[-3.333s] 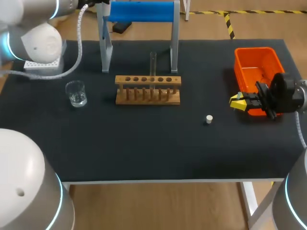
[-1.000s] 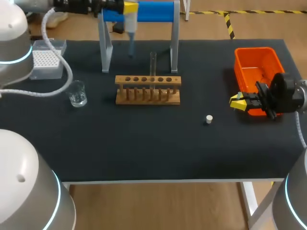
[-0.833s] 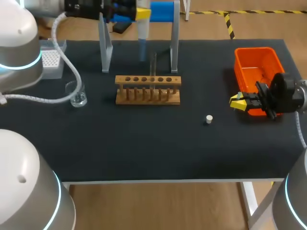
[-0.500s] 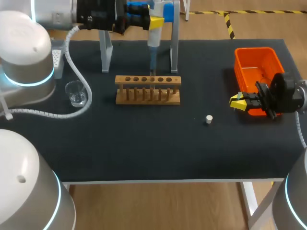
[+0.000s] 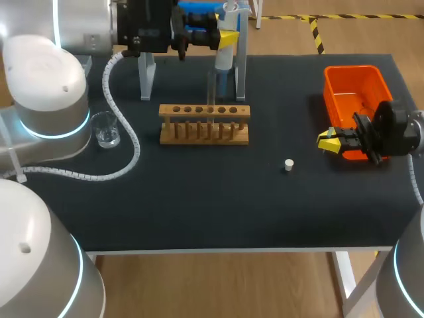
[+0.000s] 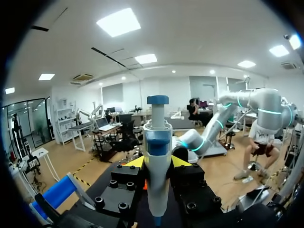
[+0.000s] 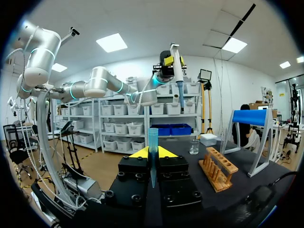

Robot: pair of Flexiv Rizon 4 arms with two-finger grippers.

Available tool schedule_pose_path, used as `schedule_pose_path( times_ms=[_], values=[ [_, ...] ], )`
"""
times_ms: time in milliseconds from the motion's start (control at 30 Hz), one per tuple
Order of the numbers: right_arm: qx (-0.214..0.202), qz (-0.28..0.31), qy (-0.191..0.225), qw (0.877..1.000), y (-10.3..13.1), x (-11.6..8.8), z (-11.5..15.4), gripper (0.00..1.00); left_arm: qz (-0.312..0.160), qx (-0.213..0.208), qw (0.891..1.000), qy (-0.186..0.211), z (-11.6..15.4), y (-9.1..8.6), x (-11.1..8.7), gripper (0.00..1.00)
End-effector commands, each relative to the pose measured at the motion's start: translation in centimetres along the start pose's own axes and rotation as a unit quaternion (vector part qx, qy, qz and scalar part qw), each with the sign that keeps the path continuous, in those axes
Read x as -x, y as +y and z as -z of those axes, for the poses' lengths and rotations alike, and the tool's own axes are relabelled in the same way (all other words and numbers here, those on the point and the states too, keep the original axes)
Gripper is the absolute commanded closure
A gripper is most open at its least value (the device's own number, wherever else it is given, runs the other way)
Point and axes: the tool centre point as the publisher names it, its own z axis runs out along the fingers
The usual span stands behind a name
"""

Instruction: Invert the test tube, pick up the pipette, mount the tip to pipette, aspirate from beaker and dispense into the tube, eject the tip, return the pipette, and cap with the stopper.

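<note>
A table covered in black cloth [image 5: 199, 199] carried a wooden rack [image 5: 204, 126] near its middle, with a row of holes along its top bar and pegs along its front. Just behind the rack stood a stand with grey legs [image 5: 241, 63] and a blue roll across its top. An orange bin [image 5: 351, 89] sat well apart, near the table's right edge.

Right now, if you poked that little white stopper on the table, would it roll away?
The stopper looks tiny, so it is probably very light and would skid at a slight push. It seems to stand on a flat end on the table, so it likely stays put. Being round, it would probably roll once knocked over.
</note>
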Motion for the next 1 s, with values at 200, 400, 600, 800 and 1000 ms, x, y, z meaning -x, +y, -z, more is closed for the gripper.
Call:
schedule_pose_path(
  times_ms=[200,400,600,800,1000],
  values=[
    [0.0,0.0,0.001,1.0,0.0,0.0,0.1,1.0,-0.003,-0.003,1.0,0.007,-1.4,-0.4,0.4,1.0],
    [0.0,0.0,0.001,1.0,0.0,0.0,0.1,1.0,-0.004,-0.002,1.0,0.011,-2.1,-0.6,0.5,1.0],
    [0.0,0.0,0.001,1.0,0.0,0.0,0.1,1.0,-0.007,-0.002,1.0,0.014,-2.3,-0.7,0.5,1.0],
    [0.0,0.0,0.001,1.0,0.0,0.0,0.1,1.0,0.0,0.001,1.0,0.021,-2.5,-0.6,0.5,1.0],
    [0.0,0.0,0.001,1.0,0.0,0.0,0.1,1.0,-0.001,0.002,0.999,0.032,-2.6,-0.7,0.3,1.0]
  ],
)
